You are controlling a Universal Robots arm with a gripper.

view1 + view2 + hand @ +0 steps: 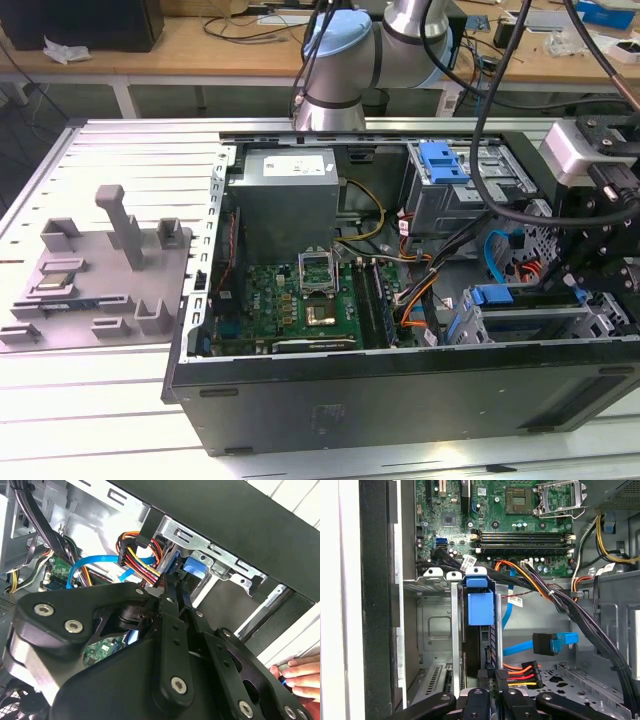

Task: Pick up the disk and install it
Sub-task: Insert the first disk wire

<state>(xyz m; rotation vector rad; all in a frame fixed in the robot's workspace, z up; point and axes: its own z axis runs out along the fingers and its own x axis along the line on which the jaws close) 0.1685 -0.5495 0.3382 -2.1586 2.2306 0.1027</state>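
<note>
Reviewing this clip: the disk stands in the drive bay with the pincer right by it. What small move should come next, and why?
Probably a short, gentle push straight along the slot. In the first wrist view the disk, in its blue carrier, already stands between the bay rails, in line with the pincer. Whether it is fully seated cannot be seen, and a power plug lies close beside it.

Even bright indoor light, soft shadows (case interior dimmer), sharp focus
</note>
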